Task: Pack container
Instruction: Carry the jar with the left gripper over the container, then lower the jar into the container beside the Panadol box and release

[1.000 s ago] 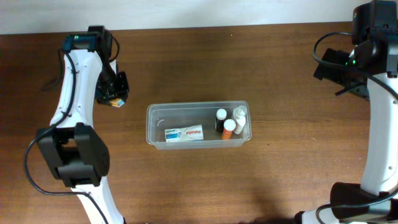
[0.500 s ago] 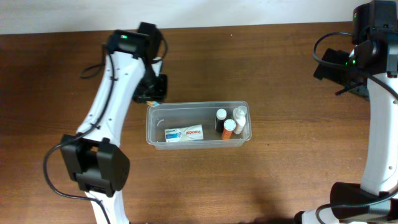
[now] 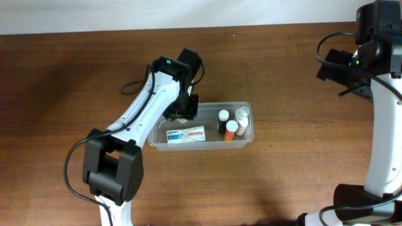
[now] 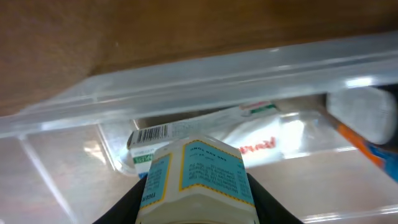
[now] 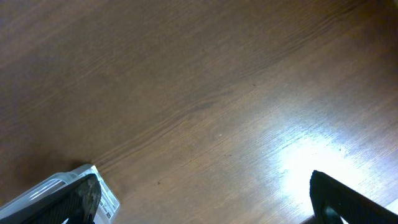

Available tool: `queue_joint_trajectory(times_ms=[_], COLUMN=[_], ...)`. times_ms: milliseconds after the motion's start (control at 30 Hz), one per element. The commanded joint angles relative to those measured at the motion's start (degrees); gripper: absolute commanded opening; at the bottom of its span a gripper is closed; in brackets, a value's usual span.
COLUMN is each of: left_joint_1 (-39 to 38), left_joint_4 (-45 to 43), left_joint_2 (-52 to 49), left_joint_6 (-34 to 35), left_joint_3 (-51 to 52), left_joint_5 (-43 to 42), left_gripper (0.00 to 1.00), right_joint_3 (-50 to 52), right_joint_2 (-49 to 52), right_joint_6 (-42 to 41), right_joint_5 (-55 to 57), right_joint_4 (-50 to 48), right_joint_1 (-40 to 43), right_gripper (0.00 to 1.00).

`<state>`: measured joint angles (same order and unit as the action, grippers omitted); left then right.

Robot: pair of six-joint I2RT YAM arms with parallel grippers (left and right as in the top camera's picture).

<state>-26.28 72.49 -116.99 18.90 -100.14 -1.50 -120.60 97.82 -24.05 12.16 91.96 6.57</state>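
One risk: your left pincer (image 4: 196, 200), pinching the small box (image 4: 198, 167), hangs just inside the far wall of the container (image 3: 217, 105) in the middle of the table (image 3: 282, 179), so an early release may drop it outside. Your right pincer (image 5: 205, 199) is spread wide, empty, well apart.

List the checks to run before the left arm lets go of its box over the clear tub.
1. Small teal-and-cream cardboard box gripped by the left fingers: ok.
2. Box above the clear rectangular plastic tub, inside its rim: ok.
3. Bare floor beside the flat white-and-blue carton: ok, at the tub's left end.
4. Three small capped bottles out of the drop path: ok, at the right end.
5. Right fingers open, far from the tub: ok.
6. Box's height above the tub floor: cannot tell.
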Motion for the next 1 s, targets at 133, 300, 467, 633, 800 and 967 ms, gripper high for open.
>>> queue_joint_trajectory(times_ms=[133,300,467,633,800,967], left_joint_1=[0.1,0.1,0.1,0.1,0.1,0.1], left_joint_4=[-5.2,-8.9,-11.4,-13.1,-14.3,-15.3], left_joint_2=[1.5,1.5,1.5,1.5,1.4,1.3], left_joint_6=[4.4,4.9,4.9,4.9,4.9,4.9], left_joint_3=[5.9,8.9,10.9,12.3,13.2,14.6], left_joint_5=[1.0,2.4,3.0,3.0,3.7,3.9], left_gripper=[0.30,0.30,0.30,0.30,0.30,0.30], right_joint_3=[-0.6,-0.6,-0.6,-0.6,-0.6,-0.6], right_joint_2=[-0.2,-0.2,-0.2,-0.2,-0.2,-0.2], right_joint_6=[-0.4,-0.4,-0.4,-0.4,-0.4,-0.4], right_joint_5=[0.1,0.1,0.1,0.1,0.1,0.1], right_joint_4=[0.0,0.0,0.0,0.0,0.0,0.0], right_joint_1=[0.2,0.2,0.2,0.2,0.2,0.2], right_gripper=[0.98,0.98,0.98,0.98,0.98,0.98])
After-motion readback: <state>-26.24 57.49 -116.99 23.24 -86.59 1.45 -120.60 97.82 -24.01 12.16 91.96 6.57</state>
